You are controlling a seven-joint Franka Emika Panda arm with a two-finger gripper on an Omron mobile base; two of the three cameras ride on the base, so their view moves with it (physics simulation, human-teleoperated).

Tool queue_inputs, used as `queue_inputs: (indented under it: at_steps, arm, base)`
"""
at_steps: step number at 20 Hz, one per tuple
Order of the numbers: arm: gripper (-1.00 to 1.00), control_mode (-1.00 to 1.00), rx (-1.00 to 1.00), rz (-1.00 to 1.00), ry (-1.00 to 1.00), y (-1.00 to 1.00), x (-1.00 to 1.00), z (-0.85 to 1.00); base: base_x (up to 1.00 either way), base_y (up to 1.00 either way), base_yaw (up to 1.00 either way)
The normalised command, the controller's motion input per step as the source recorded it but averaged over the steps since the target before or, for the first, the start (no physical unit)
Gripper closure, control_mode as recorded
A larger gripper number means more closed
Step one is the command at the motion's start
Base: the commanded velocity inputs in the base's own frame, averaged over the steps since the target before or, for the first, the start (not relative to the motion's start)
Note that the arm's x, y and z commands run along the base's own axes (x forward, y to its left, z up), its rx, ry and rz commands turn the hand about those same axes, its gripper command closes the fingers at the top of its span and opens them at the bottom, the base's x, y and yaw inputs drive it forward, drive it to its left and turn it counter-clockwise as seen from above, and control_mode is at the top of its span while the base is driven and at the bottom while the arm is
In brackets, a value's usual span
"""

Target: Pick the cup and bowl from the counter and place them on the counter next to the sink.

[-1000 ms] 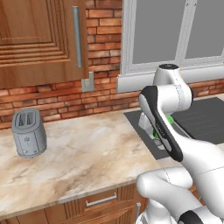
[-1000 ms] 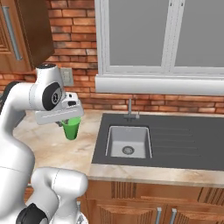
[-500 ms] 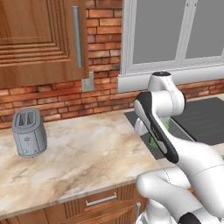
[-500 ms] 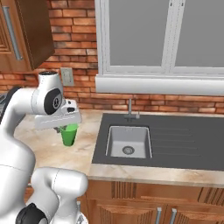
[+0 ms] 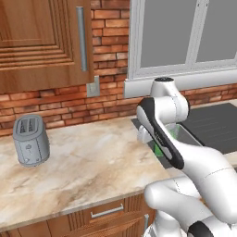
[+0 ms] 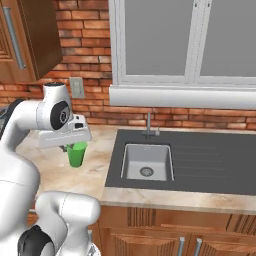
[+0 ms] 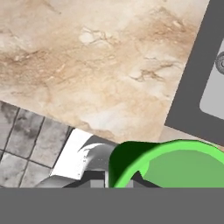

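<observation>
- Right base view, item one: cup (image 6: 77,154), small, bright green, plain-walled, open top, slightly tapered toward the base. Hangs upright directly under the hand (image 6: 66,147), over the worktop (image 6: 95,172) just left of the sink (image 6: 200,160); whether its base touches the stone cannot be told.
- Handling, judged: light, rigid, smooth-sided and probably a little slippery; not likely fragile. Best hold is across the rim or upper wall, one finger inside and one outside, kept vertical so it does not swing or tip on release.
- Hand view: cup rim (image 7: 175,164) shows as a thick green ring at the bottom edge, interior a flatter green, no contents seen.
- Hand state: the fingers sit at the cup's rim and appear closed on it, the cup carried beneath the white hand body; fingertips themselves are mostly hidden.
- Left base view: a sliver of green (image 5: 159,149) shows behind the forearm, at the sink's near edge.
- Surround: beige marbled worktop, dark grey sink with lighter basin and ribbed drainboard, tap (image 6: 148,125) at the rear, red brick wall, window above.
- Further out: grey toaster (image 5: 30,140) well apart on the left stretch of worktop.
</observation>
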Motion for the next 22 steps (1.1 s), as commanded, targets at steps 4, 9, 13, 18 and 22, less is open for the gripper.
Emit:
queue_inputs:
  at_steps: [4,9,13,18,22]
  arm:
    - [1.0,-1.0,0.0,0.0,0.0,0.05,0.57,0.0]
    - [1.0,-1.0,0.0,0.0,0.02,0.0,0.5,-0.01]
    - [1.0,-1.0,0.0,0.0,0.0,0.0,0.31,-0.18]
    - [1.0,-1.0,0.0,0.0,0.0,0.0,0.05,-0.33]
    - [1.0,-1.0,0.0,0.0,0.0,0.0,0.01,-0.37]
  base:
    - [0.0,0.0,0.0]
    - [0.0,0.0,0.0]
    - [0.0,0.0,0.0]
    - [0.0,0.0,0.0]
    - [0.0,0.0,0.0]
